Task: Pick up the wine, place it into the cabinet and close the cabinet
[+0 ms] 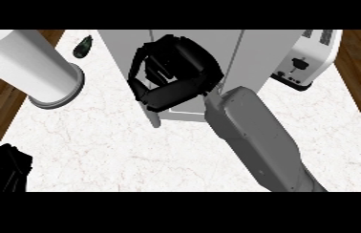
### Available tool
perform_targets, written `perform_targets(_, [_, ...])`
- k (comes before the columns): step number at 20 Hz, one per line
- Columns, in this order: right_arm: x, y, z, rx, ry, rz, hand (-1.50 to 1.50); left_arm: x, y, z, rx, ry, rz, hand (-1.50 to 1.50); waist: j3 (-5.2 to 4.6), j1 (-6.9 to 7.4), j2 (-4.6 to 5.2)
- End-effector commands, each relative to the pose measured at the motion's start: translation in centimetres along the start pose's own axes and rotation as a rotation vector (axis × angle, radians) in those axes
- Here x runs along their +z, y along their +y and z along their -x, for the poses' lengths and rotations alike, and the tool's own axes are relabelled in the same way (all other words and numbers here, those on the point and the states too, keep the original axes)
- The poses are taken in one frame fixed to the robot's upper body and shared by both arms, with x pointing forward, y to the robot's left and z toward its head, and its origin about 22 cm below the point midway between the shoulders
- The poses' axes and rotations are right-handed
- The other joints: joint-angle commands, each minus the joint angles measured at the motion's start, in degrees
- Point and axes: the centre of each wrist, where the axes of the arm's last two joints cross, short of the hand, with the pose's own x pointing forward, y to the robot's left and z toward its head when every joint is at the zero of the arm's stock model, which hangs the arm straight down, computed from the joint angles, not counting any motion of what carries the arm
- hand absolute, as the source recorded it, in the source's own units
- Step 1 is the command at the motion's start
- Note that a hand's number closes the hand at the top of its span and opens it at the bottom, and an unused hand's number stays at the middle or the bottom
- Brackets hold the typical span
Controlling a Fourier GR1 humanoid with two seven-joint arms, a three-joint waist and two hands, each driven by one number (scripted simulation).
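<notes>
White marble counter [106, 151] fills the view, faint veins running through it, with brown wood floor [14, 103] showing past its left edge and again at the far right. At the top centre stands the cabinet [247, 60], a pale grey box, its door [130, 84] swung out at the left with the lower corner reaching down over the marble. The right forearm [261, 136] comes up from the lower right, grey and broad, straight to the cabinet front. Top left, a big white cylinder [38, 69] lies tilted, its rimmed end toward the counter's middle. Top right, a white toaster [310, 58] sits just beside the cabinet, a black lever on its side; no writing can be read on it or anywhere else. The right hand [173, 74], black, is up against the cabinet opening, fingers curled over and thumb below; whether anything sits inside that curl I cannot tell. The left hand [13, 172] shows only as a dark shape at the lower left edge, its fingers impossible to make out. And the wine [83, 46]: a small dark green bottle lying on the counter at the top, between cylinder and cabinet, well apart from both hands.
</notes>
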Motion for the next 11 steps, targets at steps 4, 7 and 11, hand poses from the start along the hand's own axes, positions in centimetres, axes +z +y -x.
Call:
perform_targets(4, [-0.2,-5.2,0.0,0.043,0.009,0.141,1.5,-0.4,-0.4,0.7,0.0,0.008,0.013,1.5,0.36,-0.06,1.94])
perform_targets(7, [0.8,-7.1,-1.0,0.052,0.006,0.165,1.5,-0.7,-0.5,-0.2,-0.004,-0.006,0.022,1.5,0.4,0.0,1.92])
perform_targets(11, [-0.3,-6.6,-0.8,0.05,0.012,0.148,1.5,-1.5,-0.7,0.1,0.009,-0.01,0.02,1.5,0.37,-0.14,2.11])
